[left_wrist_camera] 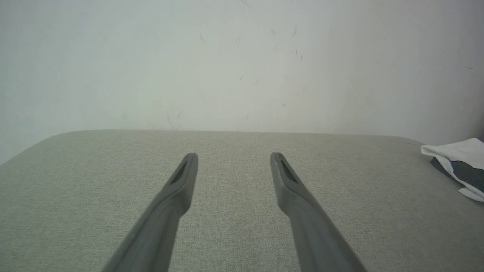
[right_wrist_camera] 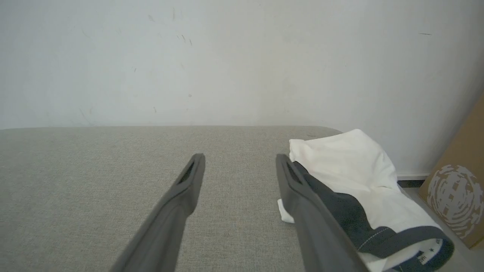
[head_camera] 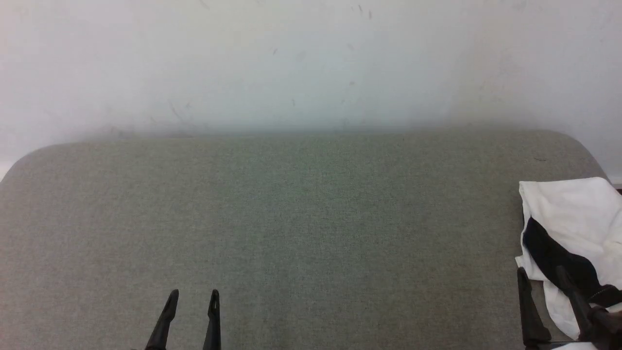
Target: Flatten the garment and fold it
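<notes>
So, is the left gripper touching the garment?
Apart. The head view shows the left gripper at lower left, bare grey surface between it and the garment at the right edge.

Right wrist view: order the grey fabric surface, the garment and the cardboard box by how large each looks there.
1. grey fabric surface, by far the largest.
2. garment, bunched at the surface's right edge.
3. cardboard box, smallest as seen, but cut off by the frame, so its real size is unsure.

The left gripper (left_wrist_camera: 233,155) hangs spread wide above the grey cushion (left_wrist_camera: 75,189). The garment (left_wrist_camera: 460,152) lies bunched at three o'clock.
</notes>
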### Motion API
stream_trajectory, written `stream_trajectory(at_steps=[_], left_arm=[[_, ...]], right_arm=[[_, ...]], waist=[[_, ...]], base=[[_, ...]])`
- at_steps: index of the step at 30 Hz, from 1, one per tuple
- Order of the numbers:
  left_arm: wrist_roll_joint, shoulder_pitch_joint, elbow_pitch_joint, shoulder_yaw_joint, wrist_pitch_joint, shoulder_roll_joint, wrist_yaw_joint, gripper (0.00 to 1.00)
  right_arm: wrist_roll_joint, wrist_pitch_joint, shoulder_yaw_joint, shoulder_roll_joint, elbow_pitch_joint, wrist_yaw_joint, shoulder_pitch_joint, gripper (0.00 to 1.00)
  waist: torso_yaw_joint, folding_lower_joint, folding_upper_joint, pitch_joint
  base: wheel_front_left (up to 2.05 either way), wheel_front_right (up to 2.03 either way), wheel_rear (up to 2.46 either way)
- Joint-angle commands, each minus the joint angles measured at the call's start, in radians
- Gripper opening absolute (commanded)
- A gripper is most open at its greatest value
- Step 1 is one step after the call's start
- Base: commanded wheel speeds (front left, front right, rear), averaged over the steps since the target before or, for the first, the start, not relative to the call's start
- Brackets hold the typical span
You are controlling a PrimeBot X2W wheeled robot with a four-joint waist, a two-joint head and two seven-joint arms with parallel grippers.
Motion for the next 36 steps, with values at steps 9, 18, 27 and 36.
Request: stream_trajectory(at_steps=[9,18,27,36], left_arm=[[0.007,0.026,-0.022,0.029,-0.005,-0.014,-0.002,1.00],[0.012,0.021,-0.027,0.040,0.000,-0.029,0.000,0.00],[0.019,0.009,-0.020,0.041,0.011,-0.031,-0.003,0.00],[0.032,-0.014,-0.009,0.050,0.029,-0.037,-0.009,0.00]], right_arm=[[0.003,-0.030,0.008,0.003,0.025,-0.001,-0.004,1.00],[0.007,-0.025,0.018,0.000,0.024,0.000,-0.009,0.00],[0.004,-0.017,0.021,0.000,0.025,0.000,-0.017,0.00],[-0.003,-0.005,0.030,0.000,0.029,0.000,-0.034,0.00]], waist=[[-0.013,0.0001,0.0000,-0.007],[-0.022,0.0001,0.0000,0.008],[-0.023,0.0002,0.0000,0.010],[-0.023,0.0002,0.0000,0.013]], base=[[0.00,0.00,0.00],[0.00,0.00,0.00],[0.00,0.00,0.00],[0.00,0.00,0.00]])
